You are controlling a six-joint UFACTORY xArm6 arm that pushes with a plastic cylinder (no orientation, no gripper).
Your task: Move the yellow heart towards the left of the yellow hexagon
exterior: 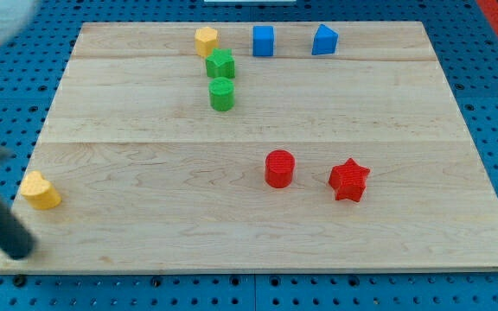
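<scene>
My tip (20, 250) rests at the board's (145, 242) bottom left corner, at the view's lower left; the dark rod runs up and to the left from it and is blurred. There is no gripper on this arm, only the rod, so there are no jaws to be apart or together. The tip sits just below and a little left of the yellow heart (40, 190), close to it; whether they touch I cannot tell.

The yellow heart lies near the board's left edge, in the lower part, well apart from every other block.

Further up and to the right, around the middle of the lower half, stand the red cylinder (278, 168) and the red star (349, 180), the star to the cylinder's right and slightly lower, with a gap between them.

Beyond them, left of centre, the green cylinder (221, 94) stands just below the green star (220, 64); the two are near each other.

At the far edge, the yellow hexagon (206, 41) sits just above and left of the green star, nearly touching it. To its right along the top come the blue cube (263, 40) and then a second blue block (324, 40) with a slanted top, its exact shape unclear.

The heart is far from the hexagon, down toward the view's bottom left.
</scene>
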